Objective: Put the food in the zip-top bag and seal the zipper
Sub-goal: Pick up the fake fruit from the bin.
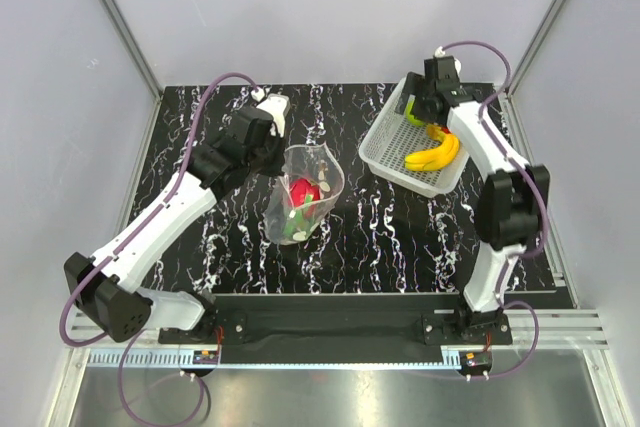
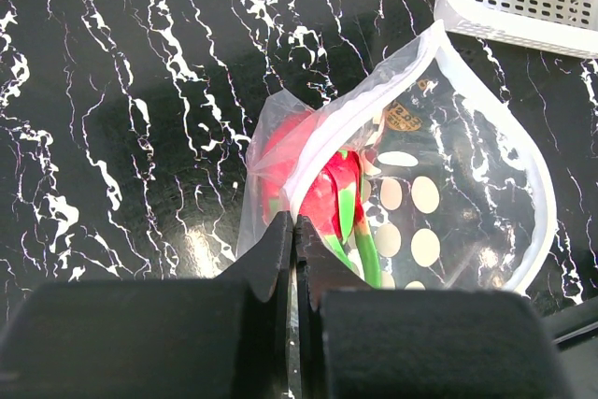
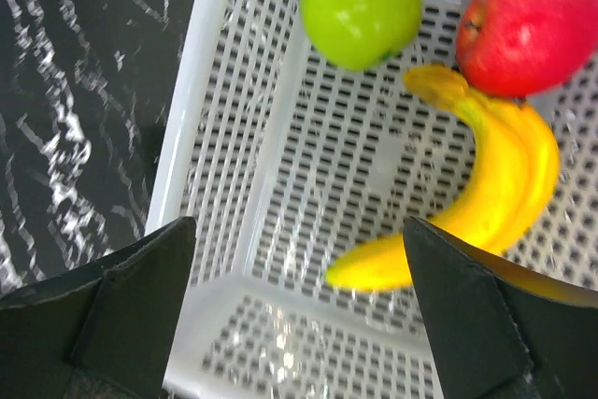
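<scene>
Right gripper: jaws wide apart, empty; poised over basket, the nearer arm to the loose food. Banana below the gap, off toward one finger, long axis slantwise (curved); green fruit and red fruit just beyond it. Left gripper: pinched closed on bag rim; mouth gapes ahead of it; zipper unsealed; inside, one red green-topped fruit.

A robot lab cell: plain grey panels on aluminium posts enclose three edges of a black marbled tabletop.
</scene>
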Tool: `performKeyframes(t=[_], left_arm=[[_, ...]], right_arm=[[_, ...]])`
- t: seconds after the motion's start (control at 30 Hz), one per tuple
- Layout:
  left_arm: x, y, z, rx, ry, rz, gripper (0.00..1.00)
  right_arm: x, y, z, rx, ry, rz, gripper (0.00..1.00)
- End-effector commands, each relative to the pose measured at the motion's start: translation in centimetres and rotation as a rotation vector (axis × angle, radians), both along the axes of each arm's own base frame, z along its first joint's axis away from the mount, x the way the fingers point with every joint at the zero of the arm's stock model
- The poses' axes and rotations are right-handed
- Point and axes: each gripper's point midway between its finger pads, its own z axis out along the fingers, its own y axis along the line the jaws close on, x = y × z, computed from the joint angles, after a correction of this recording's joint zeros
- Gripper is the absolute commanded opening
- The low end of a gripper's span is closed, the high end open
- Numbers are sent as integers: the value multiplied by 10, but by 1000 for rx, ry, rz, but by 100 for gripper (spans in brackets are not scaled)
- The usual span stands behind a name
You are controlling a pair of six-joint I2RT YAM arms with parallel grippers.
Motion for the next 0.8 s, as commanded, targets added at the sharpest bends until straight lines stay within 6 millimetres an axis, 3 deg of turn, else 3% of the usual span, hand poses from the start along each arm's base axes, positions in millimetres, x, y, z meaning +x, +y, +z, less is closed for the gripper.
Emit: performKeyframes(t=[0.0, 0.07, 0.1, 0.17, 0.2, 0.43, 0.67, 0.7, 0.77], left_arm=[[4, -4, 14, -29, -58, -7, 0], [2, -9, 12, -32, -41, -26, 0], [2, -9, 12, -33, -39, -28, 0], [1, -12, 12, -36, -31, -37, 0], [0, -12, 11, -37, -27, -41, 0], [-3, -17, 12, -51, -16, -60, 0], [-4, -17, 12, -53, -11, -65, 0], [-4, -18, 12, -55, -9, -66, 0], [-4, -18, 10, -50, -2, -68, 0]], right_arm=[[40, -13, 4, -63, -55, -55, 100], [56, -20, 2, -74, -68, -77, 100], [63, -21, -14, -84, -46, -81, 100], [76, -29, -13, -102, -69, -101, 100], [81, -31, -26, -109, -51, -106, 100], [108, -51, -52, -93, -57, -130, 100], [130, -44, -74, -32, -65, -94, 100], [133, -43, -86, -32, -50, -90, 100], [140, -40, -86, -17, -60, -77, 100]])
